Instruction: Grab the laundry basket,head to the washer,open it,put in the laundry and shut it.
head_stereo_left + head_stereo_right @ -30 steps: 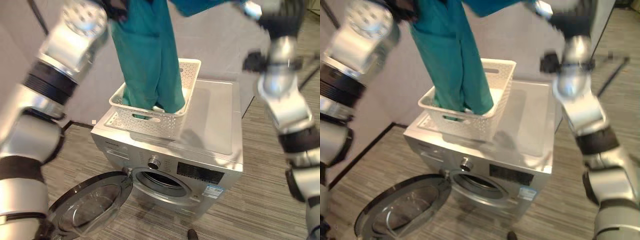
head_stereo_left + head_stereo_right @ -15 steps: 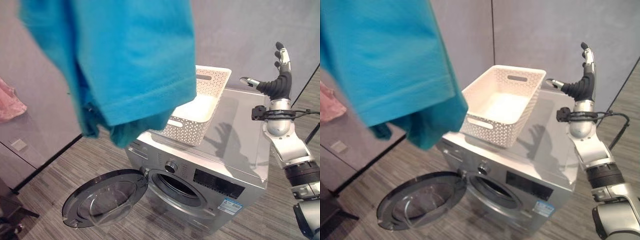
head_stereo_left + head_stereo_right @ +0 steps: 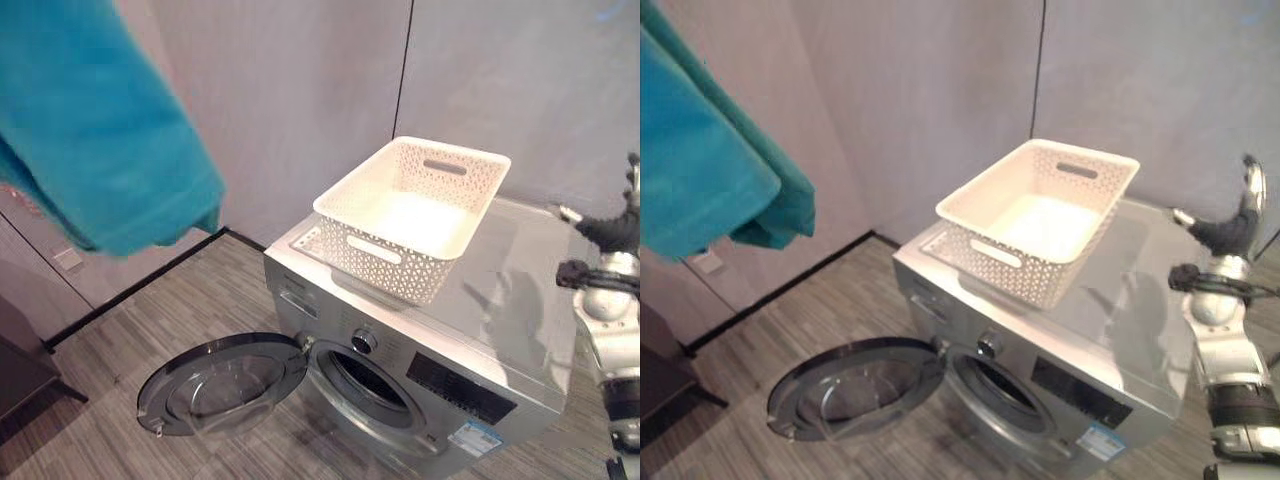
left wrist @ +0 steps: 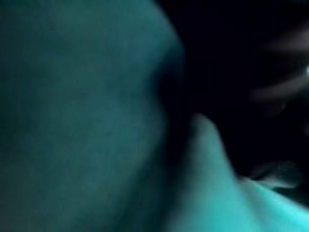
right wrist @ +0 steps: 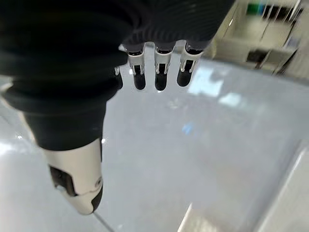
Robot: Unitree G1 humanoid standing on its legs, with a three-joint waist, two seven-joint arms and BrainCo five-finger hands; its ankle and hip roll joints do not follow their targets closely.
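A teal garment (image 3: 95,150) hangs high at the left, well away from the washer, and it covers the left wrist view as teal cloth (image 4: 82,116); my left hand is hidden in it. The white perforated basket (image 3: 415,215) stands empty on the silver washer's top (image 3: 510,290). The washer's round door (image 3: 225,385) hangs open to the left of the drum opening (image 3: 365,380). My right hand (image 3: 1232,225) is held up at the right edge, over the washer's right side, fingers (image 5: 159,72) straight and holding nothing.
Grey wall panels stand behind the washer. A wall socket (image 3: 68,258) sits low on the left wall, and dark furniture (image 3: 20,365) is at the lower left. Wood-pattern floor (image 3: 150,320) lies in front of the open door.
The garment has come up out of the basket and swung away to the upper left, leaving the basket empty. The view has shifted, and my right hand now shows at the right edge.
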